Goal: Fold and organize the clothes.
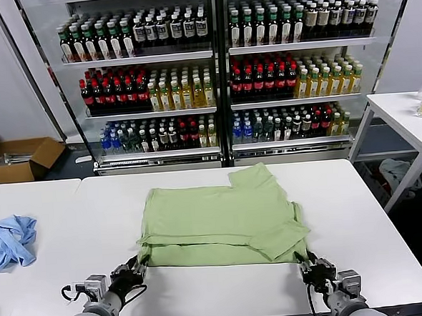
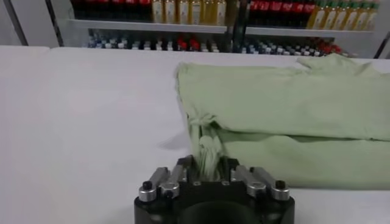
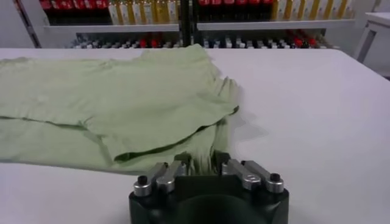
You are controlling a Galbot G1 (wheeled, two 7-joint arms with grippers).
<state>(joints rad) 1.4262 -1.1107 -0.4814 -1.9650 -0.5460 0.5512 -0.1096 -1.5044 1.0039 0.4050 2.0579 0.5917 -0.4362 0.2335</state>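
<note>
The light green polo shirt (image 1: 218, 218) lies partly folded on the white table (image 1: 226, 289), one sleeve sticking out at the back, its collar and chest graphic hidden. My left gripper (image 1: 135, 266) is closing on the shirt's near left corner, where the fabric bunches between the fingers (image 2: 210, 161). My right gripper (image 1: 311, 266) is closing on the near right corner, with cloth pinched between its fingers (image 3: 201, 159). Both corners sit low at the table's front. The shirt also shows in the left wrist view (image 2: 292, 103) and in the right wrist view (image 3: 109, 97).
A crumpled light blue cloth (image 1: 10, 240) lies on the adjoining table at the left. Drink coolers (image 1: 220, 71) stand behind the table. A second white table (image 1: 409, 117) is at the far right, a cardboard box (image 1: 25, 158) on the floor at the left.
</note>
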